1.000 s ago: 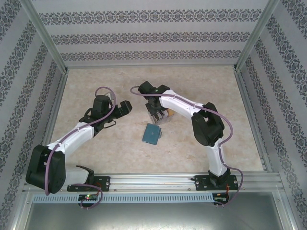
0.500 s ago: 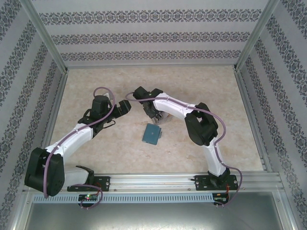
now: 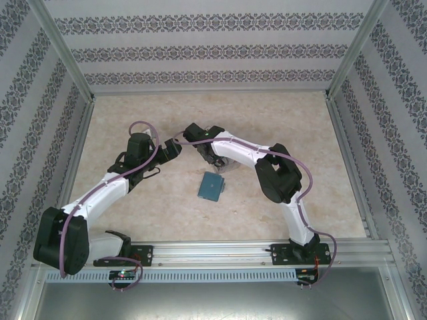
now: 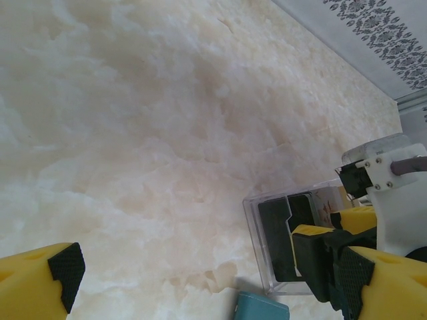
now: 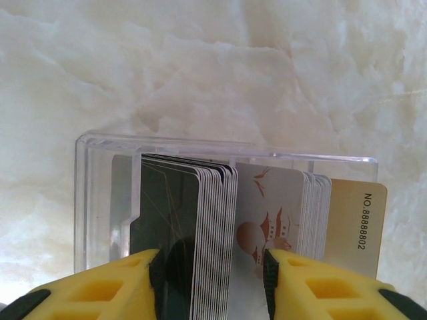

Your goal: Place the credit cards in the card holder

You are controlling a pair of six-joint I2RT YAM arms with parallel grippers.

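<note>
1. Cards [image 5: 200,220] stand on edge, packed face to face in a clear box [image 5: 93,200] on the table [image 3: 133,113]; the holder [image 3: 211,187] lies flat just beside the box on the side toward the arm bases, and appears folded shut.
2. Right gripper [image 5: 210,277] sits over the box with its jaws about half apart, straddling the dark stack [image 5: 170,213]; whether the pads press on any card cannot be told.
3. Left gripper [image 4: 190,267] is spread to its widest and holds nothing; it hovers close to the box and to the right gripper.
4. Hazard, multiple pick: the cards sit tight together; closing jaws probably take a bundle rather than one card; a bundle may jam at a pocket.
5. Hazard, box lift: nothing restrains the box; card friction may drag it up on the pull; a tip would spill the rest.
6. Hazard, slip: the cards are thin and smooth; a shallow pinch on their top edges may let one drop or twist.
7. Hazard, contact: both grippers work near each other; a careless move may knock the box or shove the holder.
8. Hazard, access: if the holder is shut, no pocket can be reached until it is opened and held.
</note>
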